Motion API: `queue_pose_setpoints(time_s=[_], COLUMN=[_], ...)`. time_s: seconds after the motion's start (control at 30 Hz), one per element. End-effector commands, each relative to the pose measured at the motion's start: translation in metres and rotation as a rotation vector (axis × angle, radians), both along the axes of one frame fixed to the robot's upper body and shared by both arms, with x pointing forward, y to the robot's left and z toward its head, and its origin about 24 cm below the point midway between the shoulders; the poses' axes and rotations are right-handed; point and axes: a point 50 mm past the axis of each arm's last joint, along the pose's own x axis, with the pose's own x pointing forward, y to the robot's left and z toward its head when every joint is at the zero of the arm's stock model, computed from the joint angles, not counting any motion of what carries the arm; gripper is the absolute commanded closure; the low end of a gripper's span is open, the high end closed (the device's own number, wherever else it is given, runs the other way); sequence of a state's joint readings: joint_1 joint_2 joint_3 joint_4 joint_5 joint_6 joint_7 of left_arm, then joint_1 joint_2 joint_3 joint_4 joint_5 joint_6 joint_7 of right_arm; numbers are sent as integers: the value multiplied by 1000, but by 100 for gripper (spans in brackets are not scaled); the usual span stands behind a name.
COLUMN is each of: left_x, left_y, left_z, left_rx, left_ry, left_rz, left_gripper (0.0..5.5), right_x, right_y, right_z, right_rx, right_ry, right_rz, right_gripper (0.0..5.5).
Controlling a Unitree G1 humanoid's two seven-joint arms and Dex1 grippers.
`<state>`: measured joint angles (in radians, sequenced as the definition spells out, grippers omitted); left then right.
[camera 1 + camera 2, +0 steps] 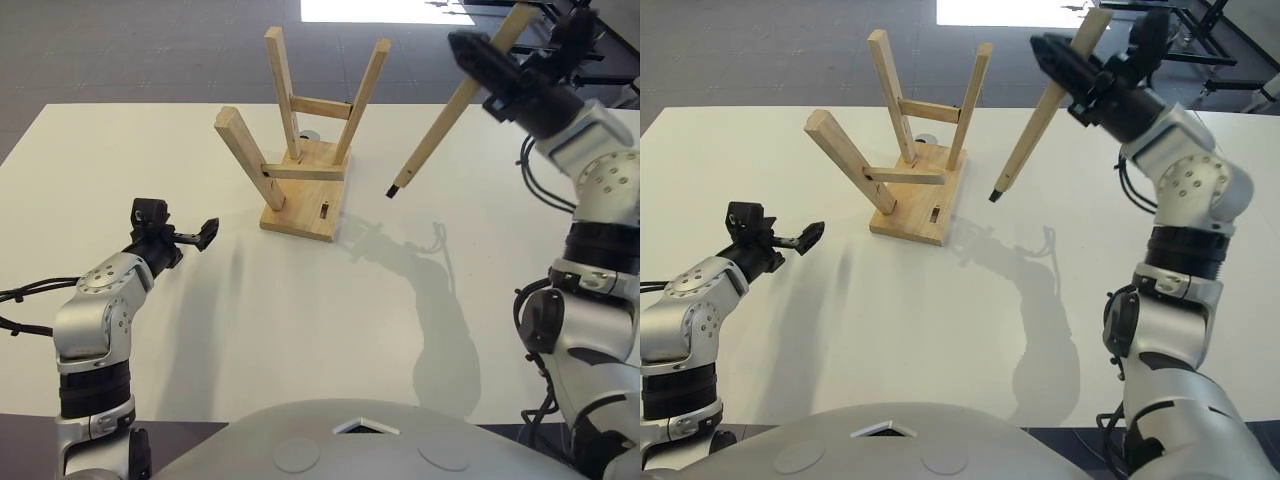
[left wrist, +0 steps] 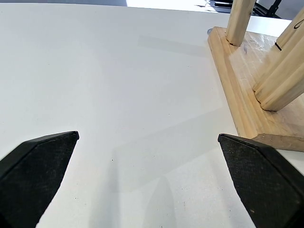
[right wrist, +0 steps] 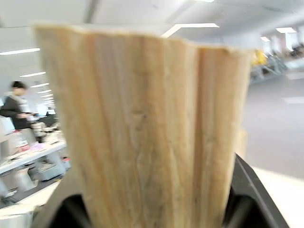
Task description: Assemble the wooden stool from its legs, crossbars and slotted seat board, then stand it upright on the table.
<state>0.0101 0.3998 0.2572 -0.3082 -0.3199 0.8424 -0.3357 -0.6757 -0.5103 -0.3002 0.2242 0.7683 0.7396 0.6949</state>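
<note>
The slotted seat board (image 1: 300, 205) lies flat on the white table (image 1: 300, 340), at the back middle. Three legs stand up from it: two at the far side (image 1: 282, 90) (image 1: 362, 100) joined by a crossbar (image 1: 320, 107), and one leaning out to the left (image 1: 245, 155) with a second crossbar (image 1: 305, 172). An open slot (image 1: 325, 210) shows at its near right corner. My right gripper (image 1: 510, 70) is shut on a fourth leg (image 1: 450, 115), held tilted in the air to the right of the board. My left gripper (image 1: 180, 224) hovers open, left of the board (image 2: 237, 95).
A small grey round object (image 1: 312, 135) lies just behind the seat board. The table's far edge runs close behind the stool. Dark floor and black frames lie beyond it at the back right.
</note>
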Motion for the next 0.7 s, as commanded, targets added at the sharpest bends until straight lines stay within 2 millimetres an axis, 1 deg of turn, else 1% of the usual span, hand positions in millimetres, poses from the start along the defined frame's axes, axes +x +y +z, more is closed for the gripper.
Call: queue_pose_setpoints(time_s=[0.03,0.07,0.13,0.2,0.23,0.4,0.47,0.53,0.6,0.7], left_x=[-2,-2,-1,-1,-1,-2,-2,-1,-1,0], left_y=[1,0,-3,-6,-7,-9,-10,-11,-12,-14], left_z=[-1,-2,-2,-2,-2,-4,-5,-7,-9,-11], left_rx=[10,9,13,15,19,26,25,27,33,37], left_ry=[8,9,12,13,14,23,25,28,35,40], left_rz=[6,4,-6,-18,-23,-31,-29,-31,-36,-40], left_gripper=[10,10,10,10,10,10,10,10,10,10], right_x=[9,9,8,8,7,3,-1,-4,-8,-14], right_y=[1,5,16,23,25,35,40,42,47,49], right_z=[-23,-22,-16,-3,2,9,2,-5,-15,-24], right_rx=[-149,-179,-148,-35,-26,-91,-58,18,153,235], right_ry=[210,204,166,11,-50,-106,-136,-145,-96,-111], right_rz=[-130,-128,-95,-99,-106,-149,-129,-131,-24,68], right_gripper=[345,345,345,345,345,345,345,345,345,345])
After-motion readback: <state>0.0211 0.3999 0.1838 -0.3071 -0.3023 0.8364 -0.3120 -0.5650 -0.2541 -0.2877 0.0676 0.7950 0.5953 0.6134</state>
